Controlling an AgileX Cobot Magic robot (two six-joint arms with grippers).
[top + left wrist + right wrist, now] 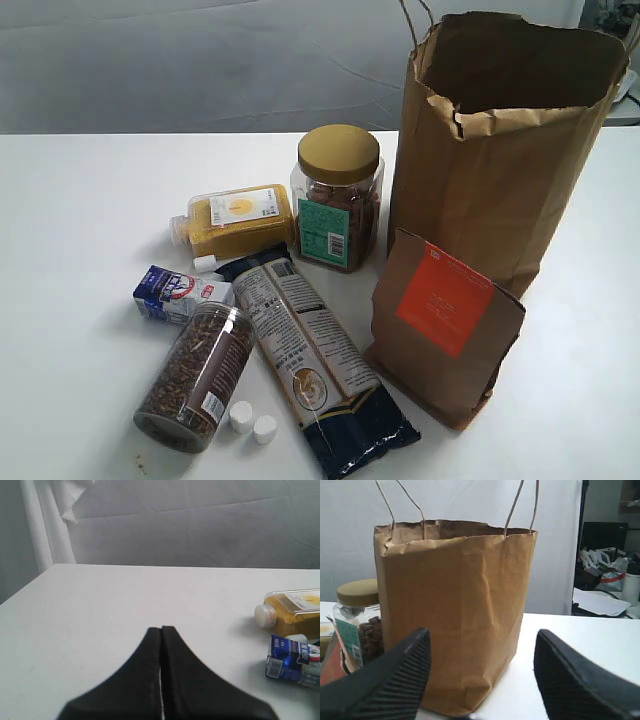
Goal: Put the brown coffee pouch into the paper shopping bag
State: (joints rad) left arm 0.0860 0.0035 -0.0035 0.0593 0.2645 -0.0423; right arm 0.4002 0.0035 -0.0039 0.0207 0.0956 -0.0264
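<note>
The brown coffee pouch [446, 325] with its orange-red label leans against the front of the tall paper shopping bag [500, 150], which stands open-mouthed at the right of the table. Neither gripper shows in the exterior view. In the right wrist view the paper shopping bag [455, 610] fills the middle, and my right gripper [482, 645] is open, its ribbed fingers [395, 675] spread in front of the bag's lower part with nothing between them. A sliver of the pouch [330, 662] shows at that frame's edge. My left gripper [161, 630] is shut and empty above bare table.
Left of the bag stand a gold-lidded jar of nuts [337, 198], a lying yellow bottle [235, 220], a blue and white carton [180, 293], a lying jar of dark grains [198, 376], a long dark-blue pasta packet [315, 360] and two white caps [252, 422].
</note>
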